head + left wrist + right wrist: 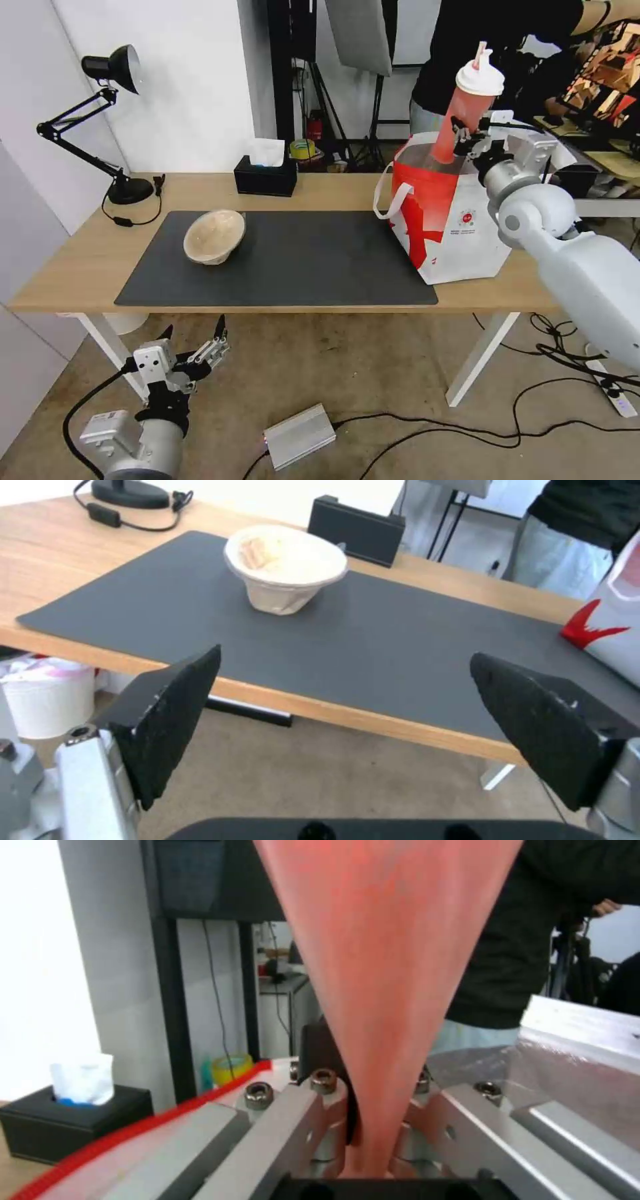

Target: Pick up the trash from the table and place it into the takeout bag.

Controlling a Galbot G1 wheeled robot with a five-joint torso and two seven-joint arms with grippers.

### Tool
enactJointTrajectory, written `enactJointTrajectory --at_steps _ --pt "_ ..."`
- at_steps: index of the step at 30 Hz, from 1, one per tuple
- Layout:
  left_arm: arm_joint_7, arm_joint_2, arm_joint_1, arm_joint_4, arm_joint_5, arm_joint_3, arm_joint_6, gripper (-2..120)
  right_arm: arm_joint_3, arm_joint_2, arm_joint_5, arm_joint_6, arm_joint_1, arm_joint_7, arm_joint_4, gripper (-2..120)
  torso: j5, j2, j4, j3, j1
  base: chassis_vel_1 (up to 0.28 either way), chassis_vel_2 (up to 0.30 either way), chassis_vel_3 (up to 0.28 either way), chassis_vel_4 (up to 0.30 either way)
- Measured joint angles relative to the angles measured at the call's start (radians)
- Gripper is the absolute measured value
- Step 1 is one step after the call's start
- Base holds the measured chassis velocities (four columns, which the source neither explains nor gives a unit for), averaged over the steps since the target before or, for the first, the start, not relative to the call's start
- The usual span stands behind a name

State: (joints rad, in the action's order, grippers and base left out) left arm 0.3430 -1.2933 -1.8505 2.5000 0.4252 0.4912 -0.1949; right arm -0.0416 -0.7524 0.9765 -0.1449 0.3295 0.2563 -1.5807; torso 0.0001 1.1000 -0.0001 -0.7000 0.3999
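Note:
My right gripper (459, 137) is shut on the red drink cup (467, 107) with a white lid, holding it tilted over the open top of the white-and-red takeout bag (453, 213). In the right wrist view the cup (387, 990) rises from between the fingers (320, 1110), with the bag's red rim (133, 1130) and foil lining (573, 1075) below. A beige paper bowl (214, 235) stands upright on the dark grey mat (300, 267) on the table (73, 267). My left gripper (193, 333) is held open in front of the table, higher than its top; its wrist view shows the bowl (285, 567) beyond its pads (180, 715).
A black tissue box (265, 175) stands at the back of the table and a black desk lamp (100, 120) at the back left. A person in black stands behind the bag. A silver box (299, 437) and cables lie on the floor.

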Motion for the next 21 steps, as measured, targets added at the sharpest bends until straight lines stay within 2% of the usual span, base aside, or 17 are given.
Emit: enactJointTrajectory --at_steps 10,21 --pt "-0.003 0.003 -0.001 0.0 0.0 -0.001 0.004 100 0.0 -0.003 -0.005 -0.002 0.016 0.001 0.026 3 -0.0002 0.0 0.0 0.0 0.0 0.0 0.0 0.0 0.0" --pt "-0.003 0.009 -0.004 0.0 -0.003 -0.004 0.004 100 -0.008 -0.012 -0.025 -0.059 0.043 0.049 0.027 3 -0.0002 0.0 0.0001 0.0 0.0 0.0 0.0 0.0 0.0"
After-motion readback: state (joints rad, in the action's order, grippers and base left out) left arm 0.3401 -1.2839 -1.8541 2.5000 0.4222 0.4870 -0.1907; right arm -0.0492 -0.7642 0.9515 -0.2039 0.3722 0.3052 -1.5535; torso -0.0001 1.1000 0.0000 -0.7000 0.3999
